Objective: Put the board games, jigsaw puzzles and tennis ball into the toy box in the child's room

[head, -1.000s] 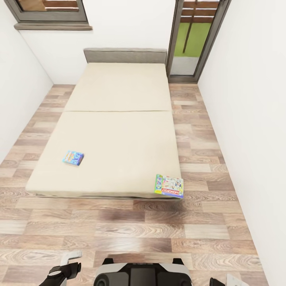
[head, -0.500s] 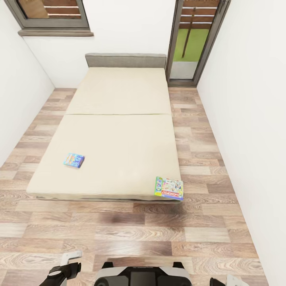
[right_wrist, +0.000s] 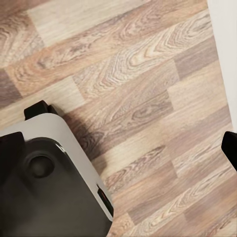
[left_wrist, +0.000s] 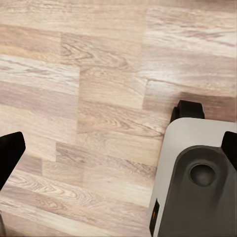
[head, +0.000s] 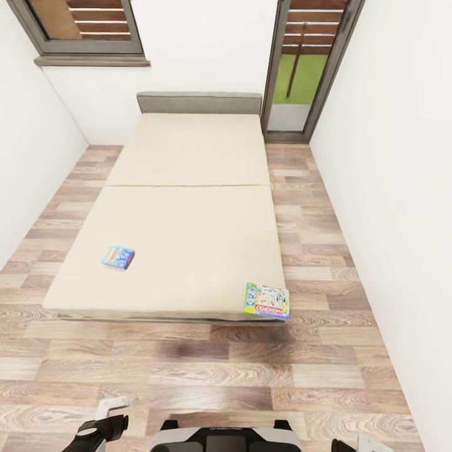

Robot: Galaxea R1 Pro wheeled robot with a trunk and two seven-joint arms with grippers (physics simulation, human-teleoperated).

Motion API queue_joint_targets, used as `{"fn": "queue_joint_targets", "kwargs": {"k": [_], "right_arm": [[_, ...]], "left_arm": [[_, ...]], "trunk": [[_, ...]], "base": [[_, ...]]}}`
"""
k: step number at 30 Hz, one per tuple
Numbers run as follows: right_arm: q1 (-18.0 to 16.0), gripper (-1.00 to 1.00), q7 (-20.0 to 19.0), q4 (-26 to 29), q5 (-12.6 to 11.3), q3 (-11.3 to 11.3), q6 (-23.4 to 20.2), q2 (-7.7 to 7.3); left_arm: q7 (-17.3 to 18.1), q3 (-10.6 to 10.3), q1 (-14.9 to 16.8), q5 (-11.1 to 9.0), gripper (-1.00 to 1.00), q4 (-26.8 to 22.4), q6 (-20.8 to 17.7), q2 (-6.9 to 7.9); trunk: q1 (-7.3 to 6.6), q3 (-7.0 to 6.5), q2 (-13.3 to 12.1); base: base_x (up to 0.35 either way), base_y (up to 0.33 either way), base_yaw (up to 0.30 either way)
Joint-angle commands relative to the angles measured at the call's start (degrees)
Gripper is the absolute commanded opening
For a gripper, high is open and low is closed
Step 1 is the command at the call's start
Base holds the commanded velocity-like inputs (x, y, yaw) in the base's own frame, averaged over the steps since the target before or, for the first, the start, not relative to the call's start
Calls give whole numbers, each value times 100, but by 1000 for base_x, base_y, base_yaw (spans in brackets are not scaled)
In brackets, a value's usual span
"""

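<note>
A white-walled bedroom with plank floor [head: 251, 370] holds a beige bed [head: 188, 207]. On its near left part lies the small blue game [head: 117, 257]; at one o'clock the Monopoly box [head: 267, 301] overhangs the corner. Left gripper [left_wrist: 118, 153] and right gripper [right_wrist: 118, 143] jaws spread, empty. Judged step: approach; next, drive closer.

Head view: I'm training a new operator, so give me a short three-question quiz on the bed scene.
1. True or false: the Monopoly box lies at the foot corner of the bed, on the side nearer the glass door.
2. Which game sits nearer the bed's left edge? A) small blue box B) Monopoly box
3. Fill in: both wrist views look down at the wood ____.

Key: 1 true; 2 A; 3 floor.
</note>
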State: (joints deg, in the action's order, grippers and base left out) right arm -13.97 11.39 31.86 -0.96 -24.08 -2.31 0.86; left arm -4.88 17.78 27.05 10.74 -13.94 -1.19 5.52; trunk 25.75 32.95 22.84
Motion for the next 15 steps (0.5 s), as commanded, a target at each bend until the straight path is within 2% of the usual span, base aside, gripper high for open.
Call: {"fn": "queue_joint_targets", "kwargs": {"k": [1, 15], "right_arm": [[-1, 100, 5, 13, -10, -17, -24, 5], [-1, 100, 6, 13, -8, -17, -24, 3]], "left_arm": [[-4, 33, 2, 58, 100, -4, -12, -5], [-3, 33, 2, 60, 100, -4, -12, -16]], "trunk": [[3, -3, 8], [3, -133, 8]], "base": [[0, 0, 0], [0, 0, 0]]}}
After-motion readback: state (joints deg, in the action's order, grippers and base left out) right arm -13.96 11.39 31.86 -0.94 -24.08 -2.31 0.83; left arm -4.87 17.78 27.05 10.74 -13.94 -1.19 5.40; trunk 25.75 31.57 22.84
